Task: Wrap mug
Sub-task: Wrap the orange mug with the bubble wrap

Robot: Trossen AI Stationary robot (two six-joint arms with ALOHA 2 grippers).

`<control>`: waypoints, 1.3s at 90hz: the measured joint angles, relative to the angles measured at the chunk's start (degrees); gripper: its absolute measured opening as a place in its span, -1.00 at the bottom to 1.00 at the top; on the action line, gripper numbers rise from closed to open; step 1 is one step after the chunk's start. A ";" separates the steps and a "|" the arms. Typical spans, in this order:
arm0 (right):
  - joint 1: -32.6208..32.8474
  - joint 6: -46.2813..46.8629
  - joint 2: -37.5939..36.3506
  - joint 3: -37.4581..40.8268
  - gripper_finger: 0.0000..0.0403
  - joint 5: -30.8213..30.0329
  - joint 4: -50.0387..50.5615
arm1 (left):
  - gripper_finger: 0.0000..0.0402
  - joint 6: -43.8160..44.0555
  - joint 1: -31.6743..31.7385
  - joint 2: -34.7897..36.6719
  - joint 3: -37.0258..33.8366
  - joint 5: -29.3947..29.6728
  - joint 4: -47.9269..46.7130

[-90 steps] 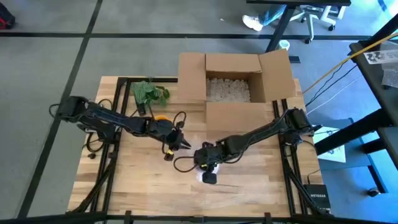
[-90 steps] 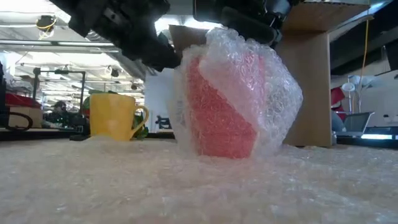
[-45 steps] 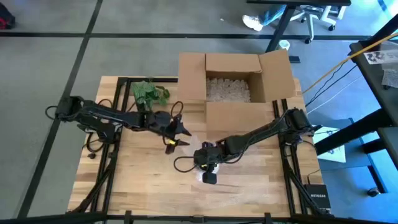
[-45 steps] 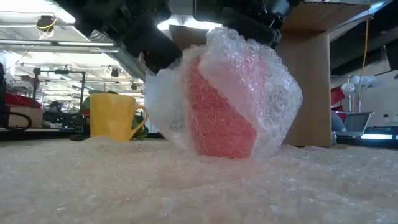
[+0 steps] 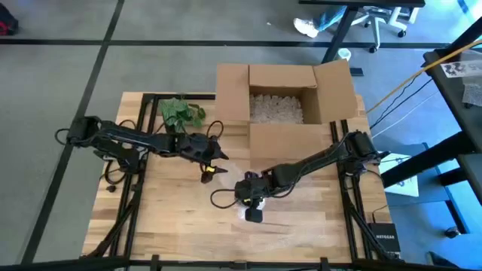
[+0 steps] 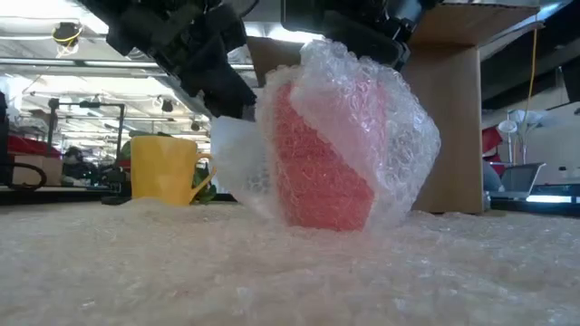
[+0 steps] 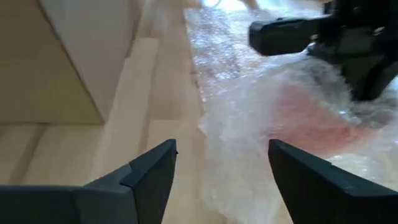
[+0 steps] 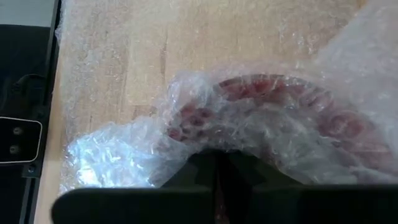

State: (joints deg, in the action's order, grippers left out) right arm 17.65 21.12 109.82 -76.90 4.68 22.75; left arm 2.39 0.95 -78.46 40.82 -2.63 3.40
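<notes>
Bubble wrap [image 6: 381, 118] may spring off the red mug [image 6: 322, 172] if the right hand [image 8: 214, 168], pinching it, slips; the left hand [image 7: 217, 168] gapes.

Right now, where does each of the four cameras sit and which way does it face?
High view: overhead, down at a slant; both arms, left pincer, right pincer, cardboard box.
Low view: table height, level; red mug in bubble wrap, yellow mug behind.
Left wrist view: past its open fingers toward the wrapped mug and the right arm.
Right wrist view: down onto the mug, its shut fingers on the wrap.
All four show the wrap.
</notes>
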 joint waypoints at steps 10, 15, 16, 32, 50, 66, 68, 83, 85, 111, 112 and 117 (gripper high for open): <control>-0.02 0.00 0.00 0.00 -1.00 0.01 -0.07 | 0.19 -0.52 -0.04 -0.17 -0.02 0.56 0.01; 0.00 0.00 0.00 0.00 -1.00 0.01 -0.07 | 0.17 -0.65 -0.04 -0.20 -0.04 0.69 -0.11; 0.00 0.00 0.00 0.00 -1.00 0.01 -0.07 | 0.16 -0.73 -0.04 -0.20 -0.04 0.77 -0.16; 0.00 0.00 0.00 0.00 -1.00 0.01 -0.18 | -0.30 -1.37 -0.04 -0.44 -0.09 1.64 -1.32; 0.00 0.00 0.00 0.00 -1.00 0.01 -0.20 | -0.95 -4.12 -1.08 -0.46 -0.09 1.64 -1.05; 0.00 0.00 0.00 0.00 -1.00 -0.01 -0.20 | -1.00 -5.06 -2.33 -0.44 -0.11 1.62 1.10; 0.00 -0.01 0.00 0.00 -1.00 -0.06 -0.20 | -1.00 -5.35 -2.54 -0.44 -0.11 1.66 1.45; 0.00 -0.22 0.00 0.00 -1.00 -0.15 -0.22 | -1.00 -6.03 -3.58 -0.44 -0.11 0.89 3.50; 0.00 -0.22 0.00 0.00 -1.00 -0.15 -0.20 | -1.00 -6.05 -3.72 -0.44 -0.11 0.58 3.95; 0.00 -0.44 0.00 0.00 -1.00 -0.97 -0.23 | -1.00 -7.55 -7.67 -0.44 2.53 -1.86 6.42; 0.00 -0.44 0.00 0.00 -1.00 -1.01 -0.22 | -1.00 -7.62 -7.90 -0.44 2.70 -1.86 6.38; 0.00 -0.44 0.00 0.00 -1.00 -1.05 -0.20 | -1.00 -8.12 -9.00 -0.44 3.45 -1.86 6.21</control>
State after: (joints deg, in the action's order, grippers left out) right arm 17.65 20.69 109.82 -76.90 3.63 22.55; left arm -5.72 -8.05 -78.89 44.27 -4.49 9.61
